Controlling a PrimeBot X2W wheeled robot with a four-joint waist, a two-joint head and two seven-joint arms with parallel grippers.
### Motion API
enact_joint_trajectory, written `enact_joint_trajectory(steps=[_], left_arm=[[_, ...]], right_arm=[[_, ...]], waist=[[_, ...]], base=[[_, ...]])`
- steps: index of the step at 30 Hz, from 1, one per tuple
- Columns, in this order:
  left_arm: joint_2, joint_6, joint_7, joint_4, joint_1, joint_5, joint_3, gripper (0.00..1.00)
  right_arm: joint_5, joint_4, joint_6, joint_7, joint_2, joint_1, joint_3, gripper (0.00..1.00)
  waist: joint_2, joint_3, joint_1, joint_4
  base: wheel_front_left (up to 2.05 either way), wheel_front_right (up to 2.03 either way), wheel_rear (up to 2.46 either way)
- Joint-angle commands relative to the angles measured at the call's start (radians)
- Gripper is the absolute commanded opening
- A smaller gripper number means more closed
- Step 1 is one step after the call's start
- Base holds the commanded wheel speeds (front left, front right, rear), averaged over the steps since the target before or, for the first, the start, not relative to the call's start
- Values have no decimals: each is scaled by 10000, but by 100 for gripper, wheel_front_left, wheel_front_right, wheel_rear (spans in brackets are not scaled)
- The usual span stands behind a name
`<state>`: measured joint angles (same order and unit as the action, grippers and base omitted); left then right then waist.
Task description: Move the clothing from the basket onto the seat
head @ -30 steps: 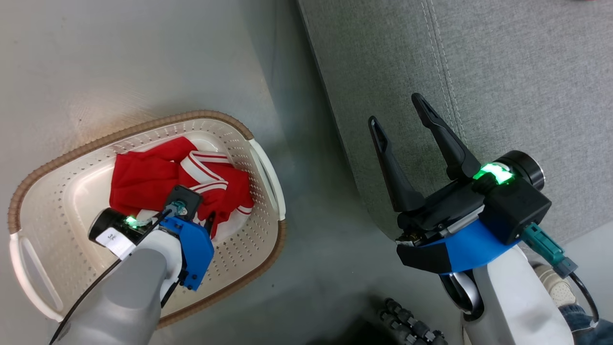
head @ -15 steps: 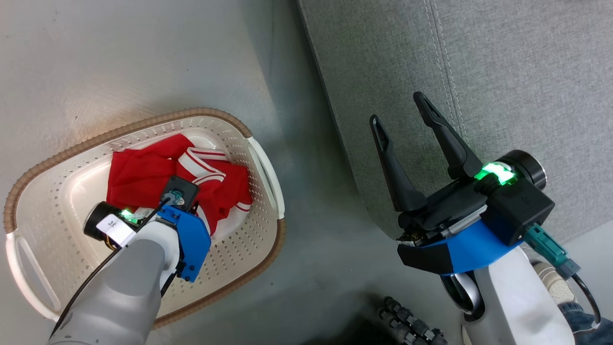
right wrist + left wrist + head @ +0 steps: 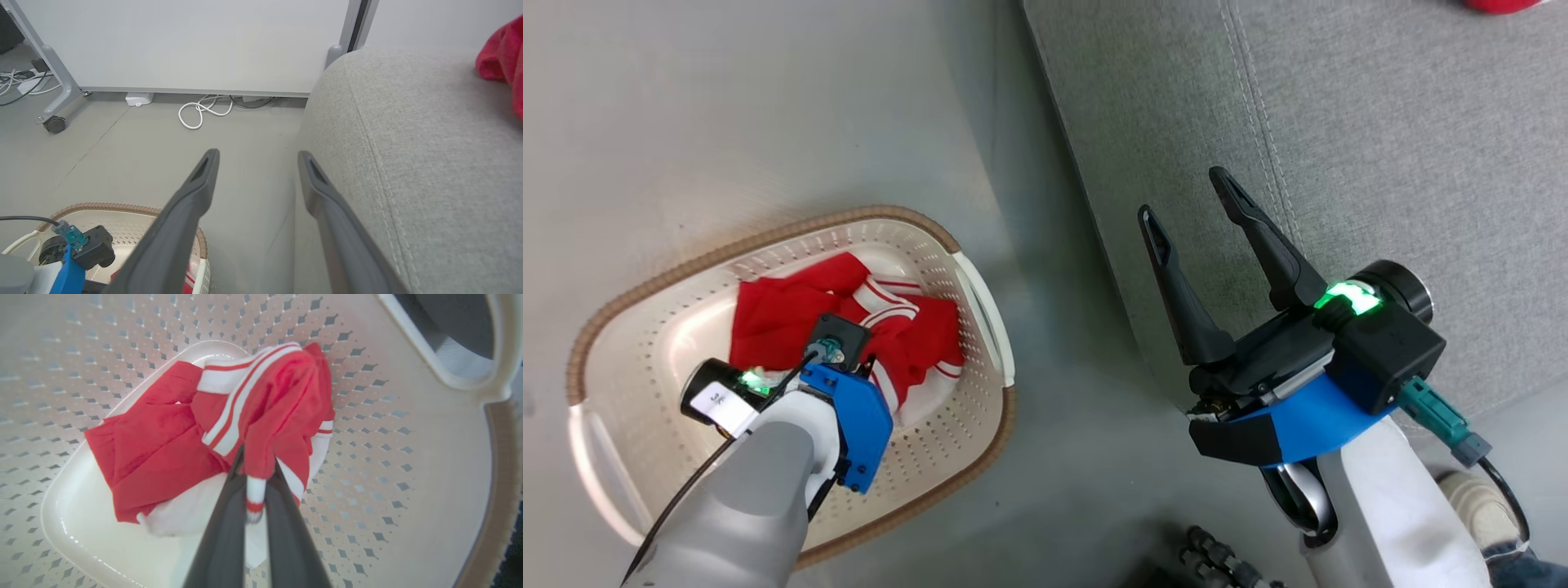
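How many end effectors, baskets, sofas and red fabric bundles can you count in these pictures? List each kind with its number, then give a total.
End effectors (left, right): 2
Basket: 1
Sofa: 1
Red fabric bundles: 2
Total: 6

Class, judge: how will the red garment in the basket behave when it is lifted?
Probably floppy: the red garment lies crumpled in folds, so it should drape from the left gripper pinching one fold. Likely light: the fabric looks thin.

A crumpled red, white-striped garment (image 3: 163, 445) lies in the cream perforated basket (image 3: 629, 359) beside the grey sofa (image 3: 1339, 122), where another red garment (image 3: 500, 61) lies.
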<state>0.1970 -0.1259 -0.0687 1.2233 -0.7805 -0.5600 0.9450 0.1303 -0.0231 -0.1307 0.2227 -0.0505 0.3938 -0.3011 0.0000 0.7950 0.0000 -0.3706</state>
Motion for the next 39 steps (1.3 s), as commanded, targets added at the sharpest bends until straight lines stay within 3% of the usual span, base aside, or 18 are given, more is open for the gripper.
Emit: enact_joint_trajectory(steps=[1, 10, 21, 29, 39], left_arm=[[25, -70, -133, -107, 55, -88, 38, 0], [-251, -45, -1241, -867, 369, -404, 924, 0], [-828, -44, -1913, -1985, 501, -860, 1575, 0], [-882, -23, -1973, -3382, 610, -827, 1026, 0], [-950, 42, -1977, -4635, 648, -554, 298, 0]], right_arm=[[49, -53, -1, 94, 2, 153, -3, 100], [181, -730, -1, 125, 2, -102, 153, 100], [-319, -1090, -1, -394, -4, -877, 633, 100], [-341, -883, -1, -870, -6, -1842, 1284, 100], [-152, -653, -1, -1293, -4, -2798, 1469, 100]], waist=[[0, -198, 0, 39], [0, -1986, 0, 949], [0, -4599, 0, 2546], [0, -6099, 0, 3551], [0, -7445, 0, 4298]], base=[[0, 0, 0], [0, 0, 0], [0, 0, 0], [0, 0, 0], [0, 0, 0]])
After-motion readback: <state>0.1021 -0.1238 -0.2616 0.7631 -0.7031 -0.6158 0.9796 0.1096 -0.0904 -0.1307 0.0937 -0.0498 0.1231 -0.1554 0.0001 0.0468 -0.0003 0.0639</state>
